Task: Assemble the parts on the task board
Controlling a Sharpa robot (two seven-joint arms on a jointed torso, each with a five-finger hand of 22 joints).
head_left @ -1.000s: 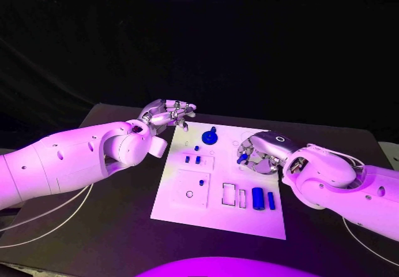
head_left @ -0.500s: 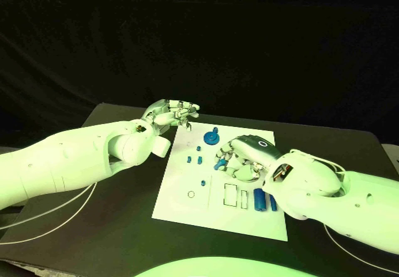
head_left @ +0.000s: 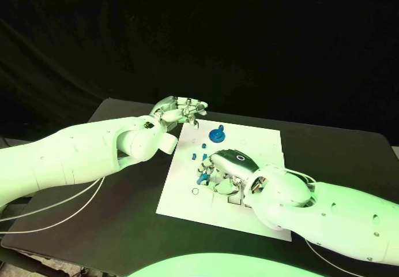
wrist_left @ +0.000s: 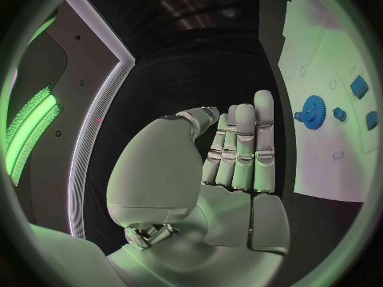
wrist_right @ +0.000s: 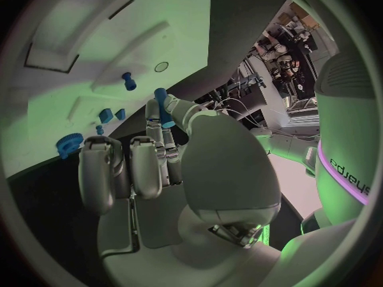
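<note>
We see two bulky white arms with rounded shells; the left arm point(head_left: 75, 158) bears small dark screw holes, with thin white cables point(head_left: 50, 222) trailing beneath. Each ends in a silver segmented hand: left hand point(head_left: 179, 109), right hand point(head_left: 223, 170).

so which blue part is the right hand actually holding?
The slim blue peg pinched in the right hand, lifted off the task board. The gear and small blocks lie on it.

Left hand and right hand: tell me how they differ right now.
The left hand holds nothing, while the right hand pinches a small blue part. The left hand hovers beside the task board's far corner; the right hand is over the board's middle. Both are silver hands on white arms.
</note>
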